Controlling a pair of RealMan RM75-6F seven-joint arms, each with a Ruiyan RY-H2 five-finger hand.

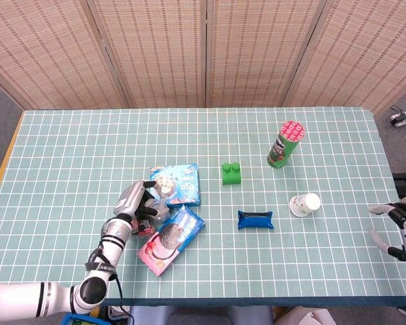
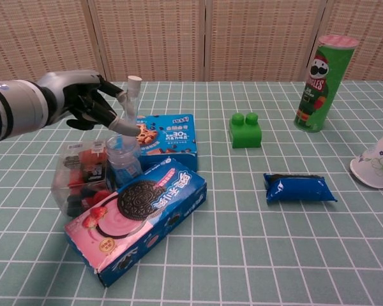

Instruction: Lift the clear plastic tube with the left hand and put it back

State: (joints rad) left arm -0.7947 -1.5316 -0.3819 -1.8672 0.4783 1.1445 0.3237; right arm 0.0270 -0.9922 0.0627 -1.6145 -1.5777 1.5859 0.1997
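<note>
The clear plastic tube (image 2: 129, 105) stands upright with a white cap, in a small clear bottle (image 2: 123, 159), left of centre in the chest view. My left hand (image 2: 89, 99) is at its left side. The thumb lies near the upper part, and the fingers (image 2: 129, 125) curl across the front lower down, not closed tight. The tube's foot is inside the bottle. In the head view the left hand (image 1: 137, 199) covers the tube. My right hand (image 1: 398, 227) hangs at the table's right edge, fingers spread and holding nothing.
A clear box of berries (image 2: 82, 178) and an Oreo box (image 2: 137, 217) lie right in front of the tube, with a blue cookie box (image 2: 169, 134) to its right. Further right are a green block (image 2: 245, 131), a blue packet (image 2: 299, 189), a Pringles can (image 2: 319, 83) and a tipped paper cup (image 2: 376, 162).
</note>
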